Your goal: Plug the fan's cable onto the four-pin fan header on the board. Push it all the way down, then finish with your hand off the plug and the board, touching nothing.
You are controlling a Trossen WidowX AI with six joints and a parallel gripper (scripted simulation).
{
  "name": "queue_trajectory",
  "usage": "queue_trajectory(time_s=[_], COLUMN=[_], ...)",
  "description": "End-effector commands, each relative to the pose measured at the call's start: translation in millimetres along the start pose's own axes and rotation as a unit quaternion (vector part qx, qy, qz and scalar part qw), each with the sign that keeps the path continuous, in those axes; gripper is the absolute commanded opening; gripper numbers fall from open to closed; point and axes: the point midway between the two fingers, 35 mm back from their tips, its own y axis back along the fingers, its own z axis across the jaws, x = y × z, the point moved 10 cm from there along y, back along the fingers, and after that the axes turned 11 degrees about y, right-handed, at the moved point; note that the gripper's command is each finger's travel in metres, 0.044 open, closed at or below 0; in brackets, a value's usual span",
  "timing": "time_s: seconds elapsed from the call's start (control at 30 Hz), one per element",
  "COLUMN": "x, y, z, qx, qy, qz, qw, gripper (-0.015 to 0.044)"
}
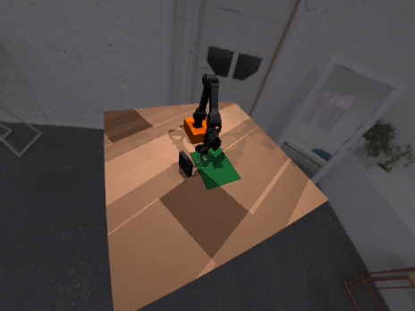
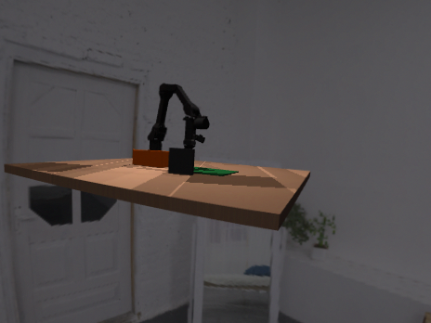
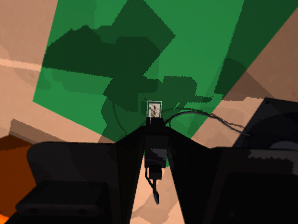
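A flat green board (image 1: 224, 172) (image 2: 218, 172) (image 3: 200, 45) lies on the wooden table. My gripper (image 3: 154, 130) (image 1: 205, 155) is shut on the fan's dark cable plug (image 3: 154, 145) and holds it over the board's back-left part. Just ahead of the fingertips a small pale header (image 3: 152, 109) stands on the board. Thin dark cable (image 3: 210, 117) runs from the plug off towards the black fan (image 1: 185, 163) (image 2: 181, 161) (image 3: 272, 125), which stands beside the board. I cannot tell whether the plug touches the header.
An orange block (image 1: 193, 130) (image 2: 150, 158) (image 3: 12, 155) sits behind the board at the arm's base. The table (image 1: 179, 232) (image 2: 223, 200) ends at edges on all sides.
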Motion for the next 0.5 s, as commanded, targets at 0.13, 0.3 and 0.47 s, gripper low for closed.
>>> queue_trajectory(time_s=[0.13, 0.3, 0.47], x=[-3.2, -4.6, -4.6], y=[1.9, 1.9, 1.9], z=[-2.3, -2.4, -2.4], qx=[0.002, 0.002, 0.002], qy=[-0.011, -0.009, -0.009], qz=[0.001, 0.0, 0.0], qw=[1.0, 1.0, 1.0], gripper=[0.0, 0.0, 0.0])
